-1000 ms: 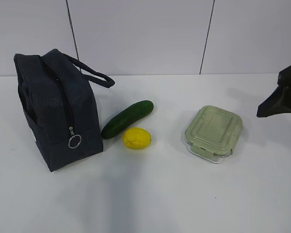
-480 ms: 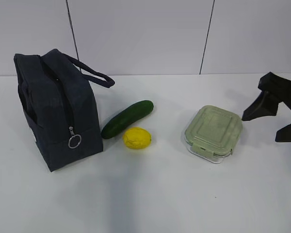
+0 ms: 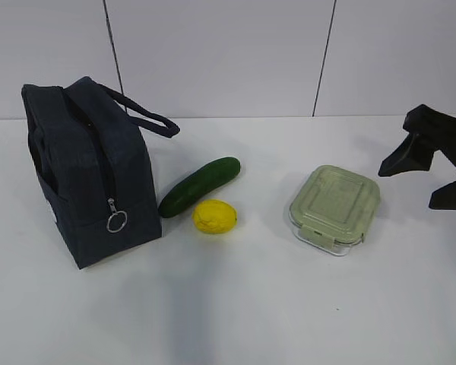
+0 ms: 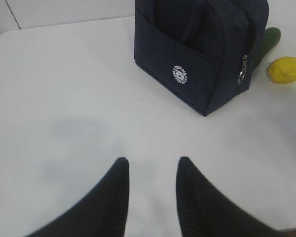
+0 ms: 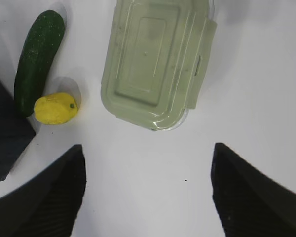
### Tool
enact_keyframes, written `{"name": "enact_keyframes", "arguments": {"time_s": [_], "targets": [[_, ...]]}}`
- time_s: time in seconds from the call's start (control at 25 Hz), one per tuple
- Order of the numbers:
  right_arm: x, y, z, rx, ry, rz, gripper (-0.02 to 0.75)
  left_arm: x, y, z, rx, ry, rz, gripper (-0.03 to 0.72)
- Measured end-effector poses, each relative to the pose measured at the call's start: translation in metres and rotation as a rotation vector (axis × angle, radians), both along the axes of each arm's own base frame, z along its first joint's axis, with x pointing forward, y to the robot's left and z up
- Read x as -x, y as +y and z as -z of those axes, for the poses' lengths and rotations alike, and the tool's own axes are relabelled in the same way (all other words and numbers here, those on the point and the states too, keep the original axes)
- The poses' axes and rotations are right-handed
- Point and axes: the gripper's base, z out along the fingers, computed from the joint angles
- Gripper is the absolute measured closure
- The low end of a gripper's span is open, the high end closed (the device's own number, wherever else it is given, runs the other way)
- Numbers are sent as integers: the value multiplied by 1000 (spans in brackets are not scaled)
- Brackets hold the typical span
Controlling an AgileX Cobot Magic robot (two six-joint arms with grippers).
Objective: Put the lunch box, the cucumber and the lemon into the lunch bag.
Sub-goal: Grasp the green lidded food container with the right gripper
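Navy fabric forms the lunch bag (image 3: 87, 171), standing upright at the table's (image 3: 235, 304) left with its zipper open; its inside is hidden. Just beside it lies the cucumber (image 3: 200, 185), with the lemon (image 3: 215, 216) touching or nearly touching it in front. Well to the right sits the lunch box (image 3: 335, 207), its sage-green lid clipped on; whether anything is inside I cannot tell. Over the table near the box, the right gripper (image 3: 425, 182) hangs spread wide, holding nothing. Near the bag, the left gripper (image 4: 152, 170) is partly parted and empty.
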Motion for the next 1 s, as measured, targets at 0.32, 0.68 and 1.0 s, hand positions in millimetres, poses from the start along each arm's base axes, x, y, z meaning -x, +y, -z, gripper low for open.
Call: {"name": "enact_keyframes", "arguments": {"time_s": [0.32, 0.68, 1.0], "targets": [[-3, -1, -1, 12, -33, 11, 144, 0, -1, 0, 6, 0, 4, 453], [-3, -2, -1, 27, -39, 6, 145, 0, -2, -1, 26, -6, 18, 451], [-11, -3, 12, 45, -8, 6, 145, -10, -3, -3, 59, 28, 9, 424]]}}
